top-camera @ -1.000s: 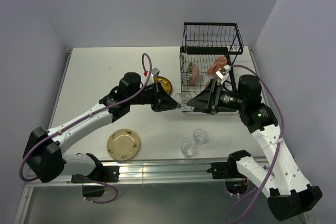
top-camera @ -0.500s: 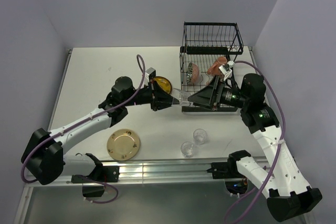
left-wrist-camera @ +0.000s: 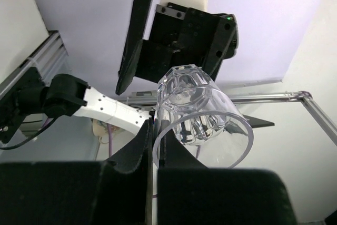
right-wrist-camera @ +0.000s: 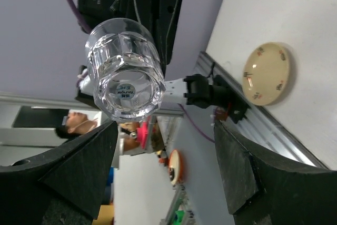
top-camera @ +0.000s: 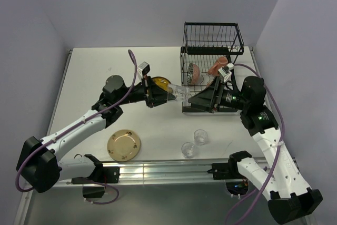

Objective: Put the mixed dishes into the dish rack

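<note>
So the left gripper [left-wrist-camera: 154, 143] is pinching the rim of a clear glass [left-wrist-camera: 200, 114], held in the air just beside the dish rack [top-camera: 211, 38]. The right gripper [right-wrist-camera: 166, 125] is spread wide, facing the glass's base and holding nothing. The yellow plate [top-camera: 162, 82] is half hidden by the left arm. Two other glasses stand on the table [top-camera: 105, 72]: far glass [top-camera: 200, 136] and near glass [top-camera: 188, 149]. There's one tan plate [top-camera: 124, 145].
</note>
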Motion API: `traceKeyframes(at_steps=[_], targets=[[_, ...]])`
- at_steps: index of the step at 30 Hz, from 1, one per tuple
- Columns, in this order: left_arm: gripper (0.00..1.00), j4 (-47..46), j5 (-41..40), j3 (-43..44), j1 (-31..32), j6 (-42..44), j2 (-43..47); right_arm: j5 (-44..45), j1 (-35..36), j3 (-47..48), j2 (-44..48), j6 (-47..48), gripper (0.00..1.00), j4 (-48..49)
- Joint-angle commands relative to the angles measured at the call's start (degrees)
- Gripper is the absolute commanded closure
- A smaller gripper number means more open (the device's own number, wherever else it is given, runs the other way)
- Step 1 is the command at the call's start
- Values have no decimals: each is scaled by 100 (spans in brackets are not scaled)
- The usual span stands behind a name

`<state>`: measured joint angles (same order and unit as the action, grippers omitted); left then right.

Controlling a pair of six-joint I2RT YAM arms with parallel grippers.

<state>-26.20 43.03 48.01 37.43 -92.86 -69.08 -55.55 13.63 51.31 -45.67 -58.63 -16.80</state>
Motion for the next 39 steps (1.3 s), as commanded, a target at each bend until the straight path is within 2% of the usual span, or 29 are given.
traceKeyframes(at_steps=[1,5,11,16,25,28,32,34,37,38,39], targets=[[100,-928,101,-62,1,-240,237,-281,0,-374,199,-1296,20,1616],[100,-1415,74,-239,1,-558,211,-404,0,-859,199,-2388,19,3335],[100,-1362,118,-178,19,-488,158,-325,8,-991,50,-3338,19,4525],[100,-1318,145,-151,54,-444,79,-272,35,-772,-170,-3488,20,4606],[100,-905,215,33,89,-128,8,-35,342,-315,-363,-2873,20,3702],[100,-694,215,86,98,13,17,18,448,-271,-416,-2821,24,3579],[100,-668,189,33,98,31,26,62,623,-148,-504,-2645,34,3280],[100,-650,197,42,98,57,17,88,641,-148,-513,-2566,42,3227],[99,-650,224,33,107,92,8,185,650,-156,-495,-2504,75,3148],[95,-615,215,16,107,119,43,167,650,-139,-513,-2487,100,3130],[77,-554,189,-2,107,154,78,159,641,-121,-530,-2399,100,3034]])
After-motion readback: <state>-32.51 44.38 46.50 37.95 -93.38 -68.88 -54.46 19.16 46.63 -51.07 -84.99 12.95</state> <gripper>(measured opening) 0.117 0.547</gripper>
